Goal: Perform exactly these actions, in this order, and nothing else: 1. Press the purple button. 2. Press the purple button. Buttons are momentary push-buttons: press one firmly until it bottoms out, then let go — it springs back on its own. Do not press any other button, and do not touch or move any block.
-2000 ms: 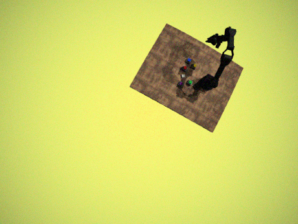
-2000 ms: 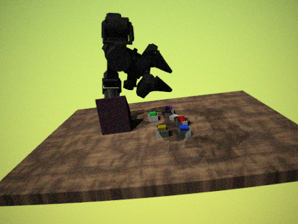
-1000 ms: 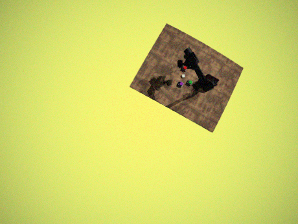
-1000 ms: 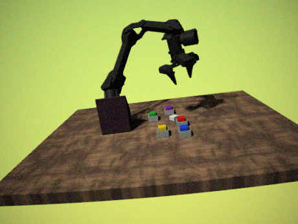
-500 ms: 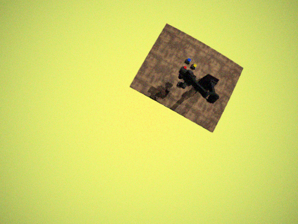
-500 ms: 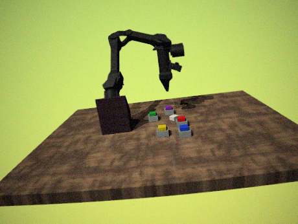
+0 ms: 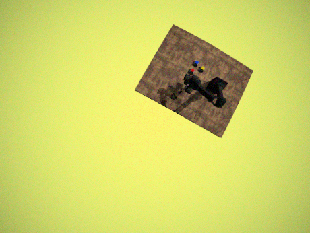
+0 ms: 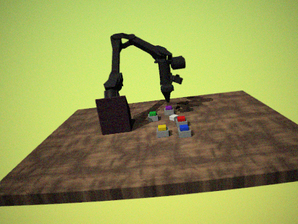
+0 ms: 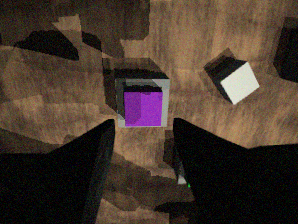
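The purple button (image 8: 168,107) (image 9: 143,109) sits in a grey square housing, its cap standing above the rim. In the top view the arm covers most of the area around it. My gripper (image 8: 168,101) (image 9: 144,124) points down and hangs a little above the purple button. Its fingers are apart, partly open, with nothing held between them. In the wrist view the button shows ahead of the gap between the fingertips, nearly centred on it.
A white block (image 8: 173,117) (image 9: 240,83) lies near the purple button. The red button (image 7: 192,71) (image 8: 181,118), blue button (image 7: 197,62) (image 8: 184,127), yellow button (image 7: 202,68) (image 8: 162,127) and green button (image 8: 153,114) stand around. The right finger mostly hides the green one in the wrist view.
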`<state>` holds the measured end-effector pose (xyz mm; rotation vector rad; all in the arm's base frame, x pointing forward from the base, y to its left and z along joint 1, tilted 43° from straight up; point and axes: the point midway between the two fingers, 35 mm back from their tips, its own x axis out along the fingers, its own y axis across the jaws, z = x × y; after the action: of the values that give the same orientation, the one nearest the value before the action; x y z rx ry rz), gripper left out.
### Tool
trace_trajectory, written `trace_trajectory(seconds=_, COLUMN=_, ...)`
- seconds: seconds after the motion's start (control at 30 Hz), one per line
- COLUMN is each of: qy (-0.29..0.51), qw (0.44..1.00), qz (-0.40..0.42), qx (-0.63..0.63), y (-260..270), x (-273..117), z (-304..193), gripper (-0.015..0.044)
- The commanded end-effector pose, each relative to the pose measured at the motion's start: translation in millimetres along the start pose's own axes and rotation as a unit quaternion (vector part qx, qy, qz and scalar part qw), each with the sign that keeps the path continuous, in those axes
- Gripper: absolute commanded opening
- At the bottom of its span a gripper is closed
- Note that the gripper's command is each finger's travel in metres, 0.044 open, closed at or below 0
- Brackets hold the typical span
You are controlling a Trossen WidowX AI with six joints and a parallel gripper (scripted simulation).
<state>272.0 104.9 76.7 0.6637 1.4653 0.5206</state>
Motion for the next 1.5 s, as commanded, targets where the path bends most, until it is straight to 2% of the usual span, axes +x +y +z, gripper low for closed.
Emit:
trace_trajectory(seconds=0.0, qy=0.001, qw=1.000, qz=-0.001, qx=0.003, y=-0.2, x=2.4, z=-1.0, gripper=0.0020)
trace_trajectory(seconds=0.3, qy=0.001, qw=1.000, qz=-0.001, qx=0.003, y=-0.3, x=3.4, z=-0.9, gripper=0.0020)
trace_trajectory(seconds=1.0, qy=0.001, qw=1.000, qz=0.000, qx=0.003, y=-0.1, x=36.3, z=-1.2, gripper=0.0020)
trace_trajectory(seconds=1.47, qy=0.001, qw=1.000, qz=0.000, qx=0.003, y=-0.1, x=37.3, z=-1.3, gripper=0.0020)
